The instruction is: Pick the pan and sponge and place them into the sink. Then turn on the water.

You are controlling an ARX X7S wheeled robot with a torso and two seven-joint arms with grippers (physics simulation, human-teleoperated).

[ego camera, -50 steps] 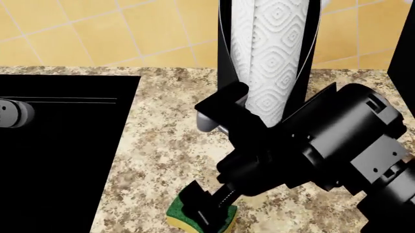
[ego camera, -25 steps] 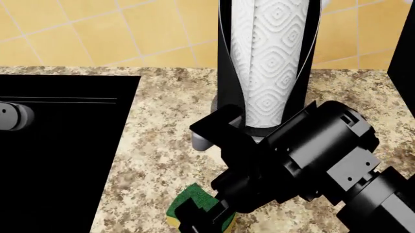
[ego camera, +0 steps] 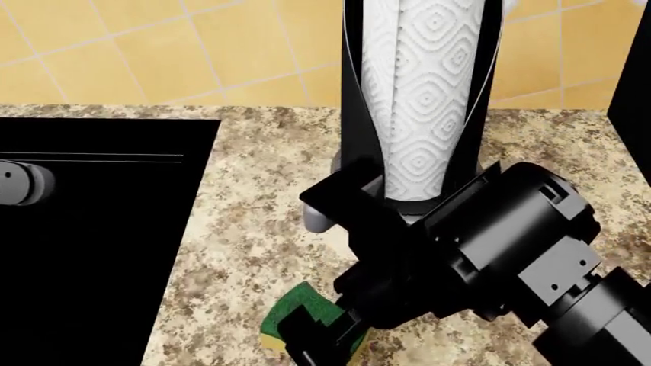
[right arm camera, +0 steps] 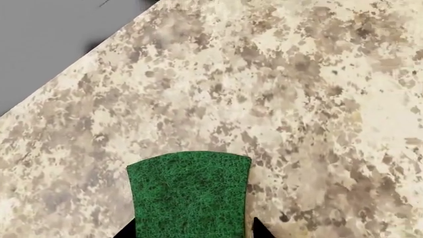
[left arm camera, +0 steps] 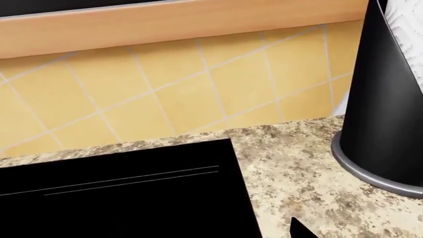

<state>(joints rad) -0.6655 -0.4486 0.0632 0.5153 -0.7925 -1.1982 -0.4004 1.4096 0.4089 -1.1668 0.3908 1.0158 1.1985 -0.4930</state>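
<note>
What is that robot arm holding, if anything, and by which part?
The right hand has a finger on each side of the sponge, at its near end. Whether it grips is not clear. The left hand is out of view.

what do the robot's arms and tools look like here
The right arm is glossy black: a thick cylinder-shaped wrist section with blocky, angular housings bolted on and a flat bracket sticking out. Its tool is black with squared fingers. Of the left arm only a grey rounded piece shows in the head view. No cables or markings are visible.
</note>
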